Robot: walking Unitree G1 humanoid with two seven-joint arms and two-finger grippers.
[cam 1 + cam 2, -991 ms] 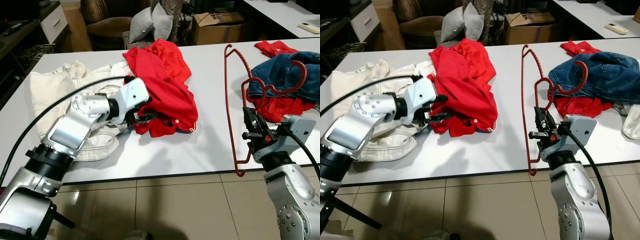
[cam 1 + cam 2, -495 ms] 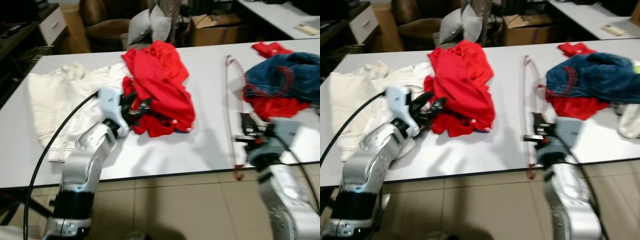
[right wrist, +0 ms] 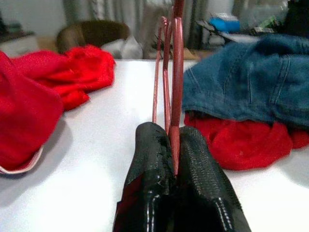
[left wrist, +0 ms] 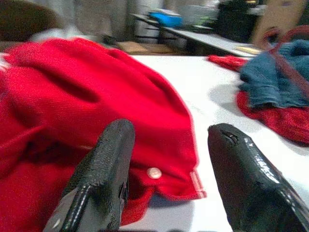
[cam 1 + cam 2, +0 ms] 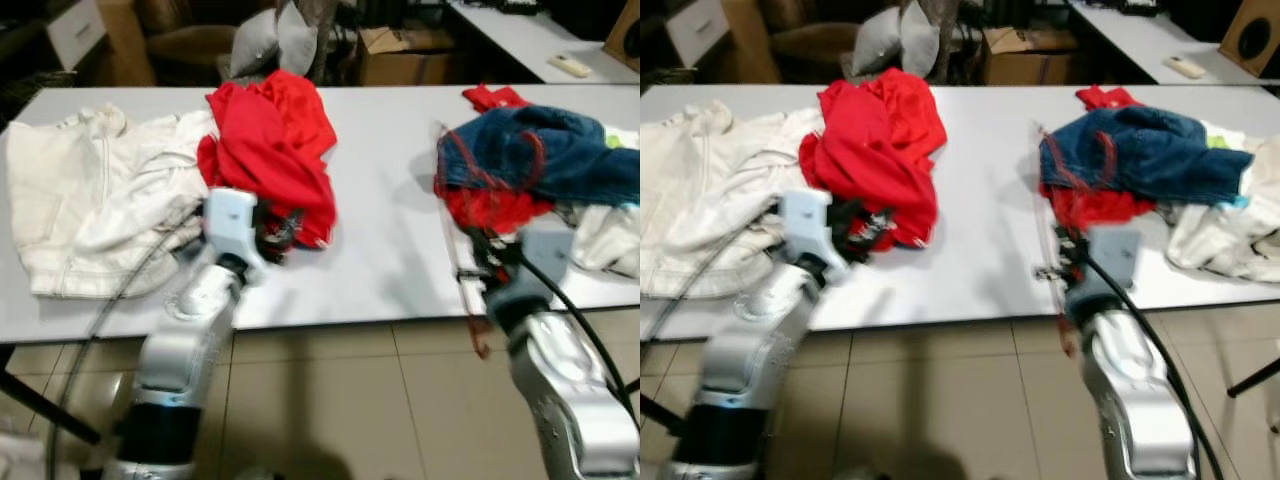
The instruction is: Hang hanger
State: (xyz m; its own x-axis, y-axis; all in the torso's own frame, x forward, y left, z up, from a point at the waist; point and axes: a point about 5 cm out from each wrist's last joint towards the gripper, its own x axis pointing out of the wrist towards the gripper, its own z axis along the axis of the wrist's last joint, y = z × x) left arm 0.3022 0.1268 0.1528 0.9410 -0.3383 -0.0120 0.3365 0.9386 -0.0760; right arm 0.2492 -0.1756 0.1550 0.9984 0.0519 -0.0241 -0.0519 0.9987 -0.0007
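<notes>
right gripper (image 3: pixel 176 162) pinching hanger (image 3: pixel 176 87) | left gripper (image 4: pixel 166 179) gaping wide | hanger looking light, stiff, thin; gripping its bar is suiting it

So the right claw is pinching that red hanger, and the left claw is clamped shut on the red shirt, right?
Not quite. The left claw is open beside the red shirt, as the left wrist view shows. The right claw does pinch the red hanger.

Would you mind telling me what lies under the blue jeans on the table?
A crumpled red garment sticks out from under the blue jeans, nearest the right gripper, which is shut on the red hanger. How far the garment reaches beneath the jeans is covered.
</notes>
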